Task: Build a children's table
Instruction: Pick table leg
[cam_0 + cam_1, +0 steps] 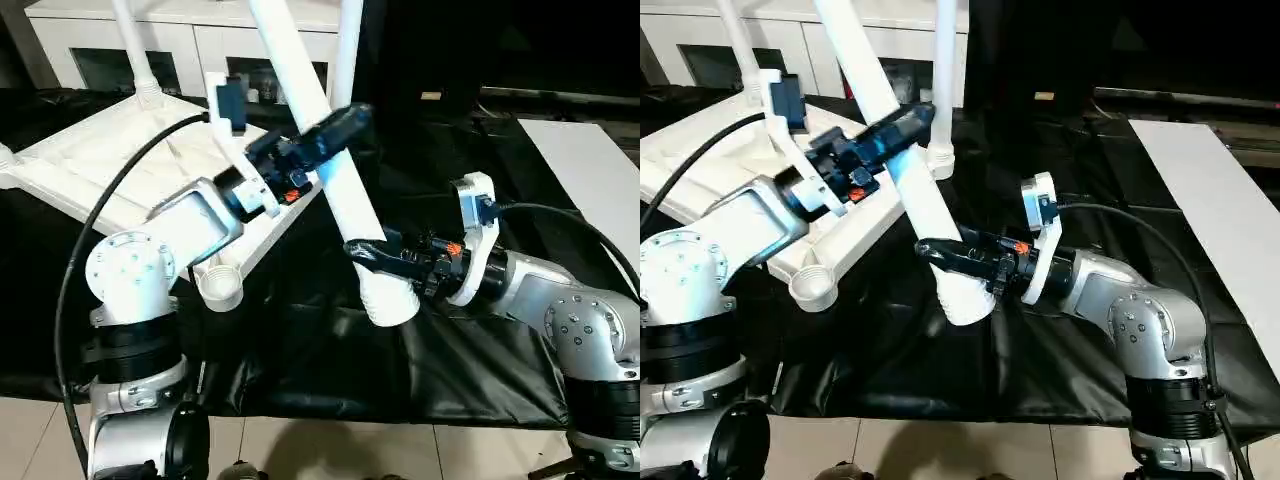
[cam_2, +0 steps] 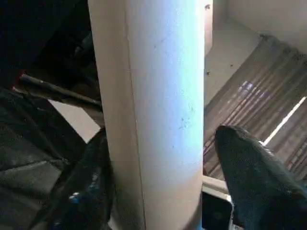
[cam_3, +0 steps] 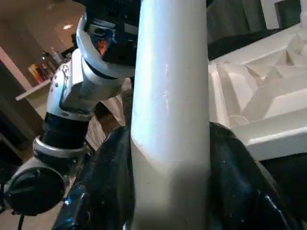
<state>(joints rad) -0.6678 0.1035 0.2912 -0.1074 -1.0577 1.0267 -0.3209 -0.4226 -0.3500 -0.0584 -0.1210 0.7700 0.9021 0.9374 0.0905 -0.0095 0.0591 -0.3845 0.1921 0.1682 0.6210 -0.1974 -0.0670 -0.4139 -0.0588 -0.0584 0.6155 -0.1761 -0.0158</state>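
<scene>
Left eye view: loose leg (image 1: 335, 170) slants over the black-draped desk (image 1: 330, 370), beside the upturned tabletop (image 1: 120, 160).
Left wrist view: left end effector (image 2: 158, 182) straddles the leg, one finger (image 2: 254, 177) clear of it.
Right wrist view: right end effector (image 3: 170, 182) clamps the leg near its wide end.

A white leg (image 3: 170, 110) runs from 12 to 6 o'clock, pressed between the right hand's (image 3: 170, 191) 2 black fingers (image 3: 108, 187). The ribbed tabletop (image 3: 254, 100) lies at 3 o'clock, the left hand (image 3: 103, 36) at 11.
</scene>
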